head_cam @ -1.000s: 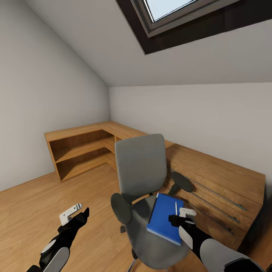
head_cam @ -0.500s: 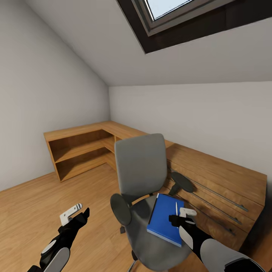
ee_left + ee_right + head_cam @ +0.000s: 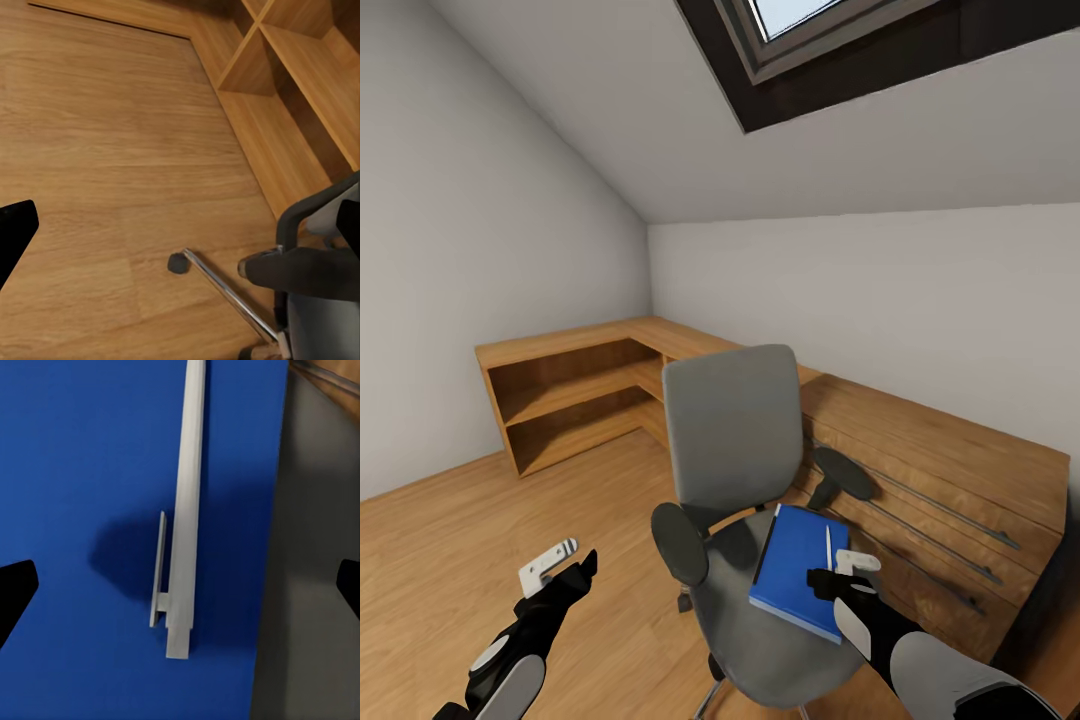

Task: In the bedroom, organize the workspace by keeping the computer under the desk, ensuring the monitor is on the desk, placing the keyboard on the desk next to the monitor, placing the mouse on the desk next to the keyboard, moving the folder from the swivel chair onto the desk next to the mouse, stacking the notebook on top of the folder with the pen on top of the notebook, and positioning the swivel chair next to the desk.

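Note:
The swivel chair (image 3: 735,440) stands in the middle of the head view, grey seat towards me. On its seat lies the blue folder (image 3: 795,575), and a slim white pen (image 3: 827,548) rests on the folder. My right gripper (image 3: 843,575) hovers open just over the folder's near right part. In the right wrist view the pen (image 3: 186,510) lies between its spread fingertips on the folder (image 3: 75,472). My left gripper (image 3: 560,565) hangs open over the floor left of the chair, holding nothing. The desk, computer, monitor, keyboard, mouse and notebook are out of view.
A light wooden dresser (image 3: 930,450) with long bar handles runs along the wall behind the chair and joins open shelves (image 3: 570,395) in the corner. The chair's chrome leg and caster (image 3: 178,262) are by my left gripper. Wood floor (image 3: 450,540) stretches left.
The whole picture has shifted slightly, so the camera has moved. The chair with folder and pen sits a little higher in view. Both grippers keep their pose.

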### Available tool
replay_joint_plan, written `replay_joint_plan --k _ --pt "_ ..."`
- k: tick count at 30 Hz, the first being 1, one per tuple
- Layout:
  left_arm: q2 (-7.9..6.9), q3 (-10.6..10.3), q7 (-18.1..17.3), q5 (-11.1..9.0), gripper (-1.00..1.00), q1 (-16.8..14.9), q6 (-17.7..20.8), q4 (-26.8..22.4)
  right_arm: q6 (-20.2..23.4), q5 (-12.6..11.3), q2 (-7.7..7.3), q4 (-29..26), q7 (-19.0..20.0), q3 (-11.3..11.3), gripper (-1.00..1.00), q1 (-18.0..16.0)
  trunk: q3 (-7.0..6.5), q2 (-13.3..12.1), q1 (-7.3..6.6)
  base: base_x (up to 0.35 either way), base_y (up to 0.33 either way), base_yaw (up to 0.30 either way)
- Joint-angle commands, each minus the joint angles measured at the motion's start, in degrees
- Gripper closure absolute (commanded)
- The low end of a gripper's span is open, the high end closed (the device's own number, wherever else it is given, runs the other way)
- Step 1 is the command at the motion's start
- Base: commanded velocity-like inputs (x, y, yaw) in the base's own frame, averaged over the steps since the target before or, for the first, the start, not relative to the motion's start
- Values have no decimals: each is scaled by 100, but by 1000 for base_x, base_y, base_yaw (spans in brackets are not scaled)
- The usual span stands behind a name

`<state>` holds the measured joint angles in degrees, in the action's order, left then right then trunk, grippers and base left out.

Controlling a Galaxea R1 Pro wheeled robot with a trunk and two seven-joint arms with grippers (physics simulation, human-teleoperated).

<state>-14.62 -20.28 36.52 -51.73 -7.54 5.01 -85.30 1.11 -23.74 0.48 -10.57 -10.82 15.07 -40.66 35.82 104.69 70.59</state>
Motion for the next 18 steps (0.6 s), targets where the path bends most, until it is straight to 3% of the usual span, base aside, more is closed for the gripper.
replay_joint_plan --k 1,12,18 --pt "-6 -11 39 -16 -100 -5 17 -8 12 -43 0 -6 -34 49 -100 -3 24 45 22 0 0 0" --pt "-13 -5 39 -21 -100 -5 14 27 8 -43 4 -6 -35 49 -100 -3 24 45 22 1 0 0" --pt "-14 -10 27 -12 -100 -4 25 55 4 -43 5 -6 -37 49 -100 -3 24 45 22 110 0 0"
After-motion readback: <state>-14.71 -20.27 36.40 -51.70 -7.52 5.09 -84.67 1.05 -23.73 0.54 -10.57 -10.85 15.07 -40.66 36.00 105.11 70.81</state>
